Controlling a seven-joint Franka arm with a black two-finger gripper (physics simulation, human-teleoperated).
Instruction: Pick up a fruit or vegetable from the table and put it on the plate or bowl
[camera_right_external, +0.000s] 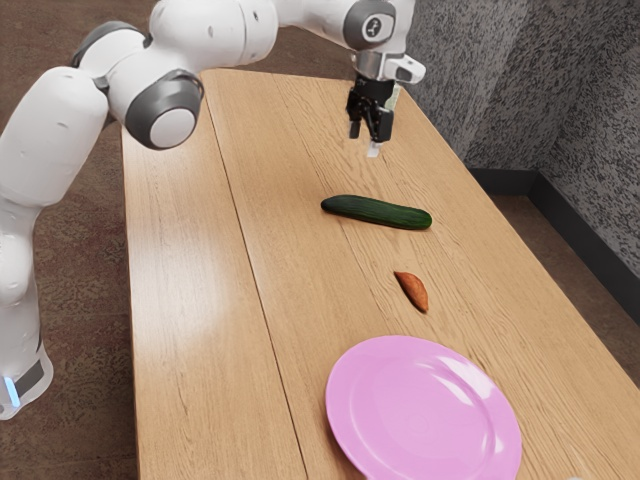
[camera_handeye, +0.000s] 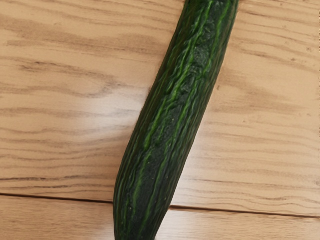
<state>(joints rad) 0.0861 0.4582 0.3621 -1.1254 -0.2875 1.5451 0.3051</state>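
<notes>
A: Gripper (camera_right_external: 368, 135)?
B: Hanging above the table (camera_right_external: 200, 300), fingers spread, holding nothing.
A: Cucumber (camera_right_external: 376, 212)?
B: Lying flat on the table, untouched. Orange root (camera_right_external: 411, 290), possibly sweet potato, between cucumber and pink plate (camera_right_external: 420, 410).

Inventory of the tabletop scene, counted by kind.
Vegetables: two in all, namely one dark green cucumber (camera_right_external: 376, 212) and one small orange-brown tapered root (camera_right_external: 412, 290). Dishes: one, a pink plate (camera_right_external: 420, 415). Furniture: one wooden table (camera_right_external: 190, 330). Robot: one white arm (camera_right_external: 60, 130) carrying one black gripper (camera_right_external: 367, 140). Loose items lying on the wood: three, each kind represented by a single specimen.
</notes>
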